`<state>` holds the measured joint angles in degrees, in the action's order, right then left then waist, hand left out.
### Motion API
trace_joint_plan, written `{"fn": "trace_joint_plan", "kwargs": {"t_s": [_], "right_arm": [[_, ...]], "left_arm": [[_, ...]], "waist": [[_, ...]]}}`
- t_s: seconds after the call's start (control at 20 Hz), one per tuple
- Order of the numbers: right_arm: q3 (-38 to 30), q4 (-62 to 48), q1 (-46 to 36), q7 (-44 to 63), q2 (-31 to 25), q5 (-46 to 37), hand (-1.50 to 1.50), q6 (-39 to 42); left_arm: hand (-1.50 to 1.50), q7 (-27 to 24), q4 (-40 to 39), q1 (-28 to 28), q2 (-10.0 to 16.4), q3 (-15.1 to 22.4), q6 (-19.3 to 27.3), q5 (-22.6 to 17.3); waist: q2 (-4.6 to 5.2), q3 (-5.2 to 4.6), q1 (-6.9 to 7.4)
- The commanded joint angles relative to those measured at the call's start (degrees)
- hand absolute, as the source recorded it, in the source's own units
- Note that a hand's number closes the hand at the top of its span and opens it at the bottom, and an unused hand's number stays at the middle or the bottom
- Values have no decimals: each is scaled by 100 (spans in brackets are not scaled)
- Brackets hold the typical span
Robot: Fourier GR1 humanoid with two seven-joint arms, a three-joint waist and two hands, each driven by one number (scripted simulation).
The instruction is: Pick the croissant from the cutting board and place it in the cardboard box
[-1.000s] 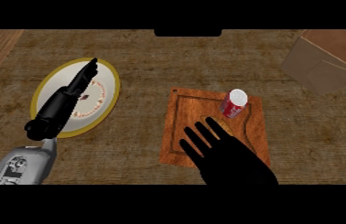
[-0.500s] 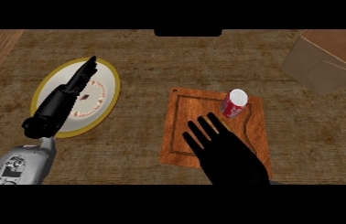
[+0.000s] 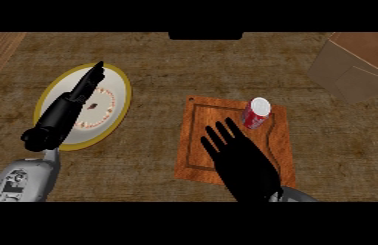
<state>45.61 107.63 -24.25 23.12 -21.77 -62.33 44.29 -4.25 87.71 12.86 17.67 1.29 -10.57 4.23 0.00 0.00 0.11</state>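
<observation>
The brown surface carries everything; the cardboard box sits at its far right corner, well apart from the cutting board near the middle. To the left lies a yellow-rimmed plate. The left hand is stretched over that plate, fingers straight and holding nothing, unmoved over the last second. The right hand is what has changed: it has crept forward over the board, fingers spread wide and flat with nothing in their hold. Its tips are now nearer a small red and white can standing on the board's far right part. No croissant shows anywhere (it may lie hidden under the palm; I cannot tell). So the pick, by my judgement, is not yet made, and the advance looks like an approach with no visible target
</observation>
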Motion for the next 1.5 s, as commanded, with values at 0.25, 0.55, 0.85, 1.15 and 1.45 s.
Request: {"fn": "trace_joint_plan", "kwargs": {"t_s": [0.25, 0.55, 0.85, 1.15, 1.45], "right_arm": [[-384, -582, 148, -845, 175, -468, -150, -135], [-473, -1405, 88, -1015, 334, -1077, -150, -671], [-690, -1619, 383, -1283, 512, -1398, -150, -943], [-728, -2256, 153, -2417, 226, -1478, 150, -1596], [-831, -2398, 152, -2949, 225, -1750, 150, -2567]], "left_arm": [[0, -179, -25, -125, -74, -236, -195, 118], [0, -241, 180, -299, -201, -250, -151, 246], [0, 383, 518, -93, -422, -129, -184, 315], [0, 77, -163, 175, -291, -373, -316, 366], [0, 120, -47, 140, -617, -175, -81, 585]], "waist": [[-1, 0, 1], [1, 0, 11], [-4, 1, 3], [9, 1, 2], [9, 1, -4]]}}
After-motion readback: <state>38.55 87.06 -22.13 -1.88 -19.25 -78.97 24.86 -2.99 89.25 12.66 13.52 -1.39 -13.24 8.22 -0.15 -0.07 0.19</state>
